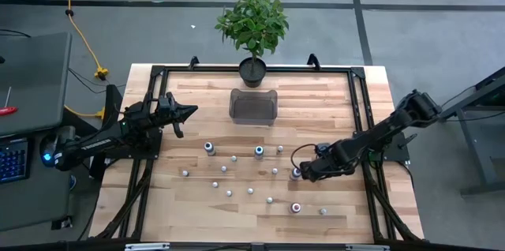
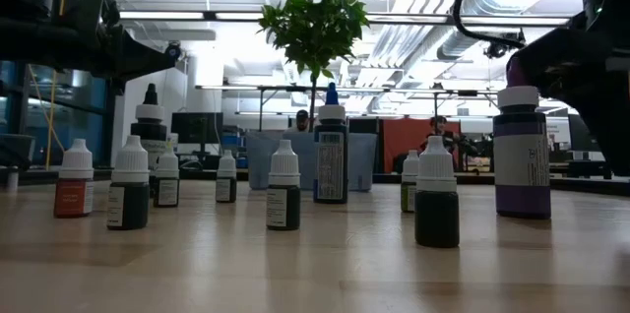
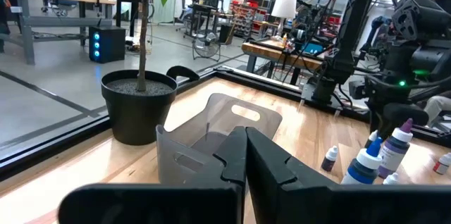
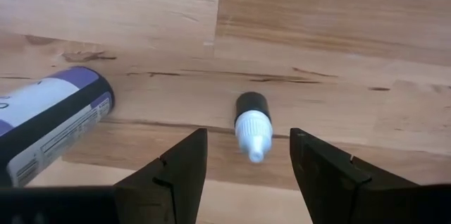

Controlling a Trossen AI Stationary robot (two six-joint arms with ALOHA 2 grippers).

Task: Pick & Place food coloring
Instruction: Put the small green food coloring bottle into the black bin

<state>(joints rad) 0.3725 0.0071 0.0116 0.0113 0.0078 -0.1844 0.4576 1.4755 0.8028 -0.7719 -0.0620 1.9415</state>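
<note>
Several tiny food coloring bottles (image 1: 233, 174) stand upright on the wooden table, most with whitish caps. My right gripper (image 4: 248, 135) points down over one small white-capped bottle (image 4: 252, 121). It is open, with a finger on either side of the bottle and above it, touching nothing. A bigger purple-labelled bottle (image 4: 49, 122) stands close beside it and shows as the purple-capped bottle (image 1: 296, 174) in the high view. My left gripper (image 1: 189, 111) is shut and level above the table's left part, facing the clear bin (image 3: 211, 129).
The clear plastic bin (image 1: 252, 106) stands at the table's far middle, with a potted plant (image 1: 252, 26) just behind it. A tall blue-capped bottle (image 2: 331, 151) stands mid-table. A red-capped bottle (image 1: 296, 207) and a whitish one (image 1: 323, 211) stand toward the near edge.
</note>
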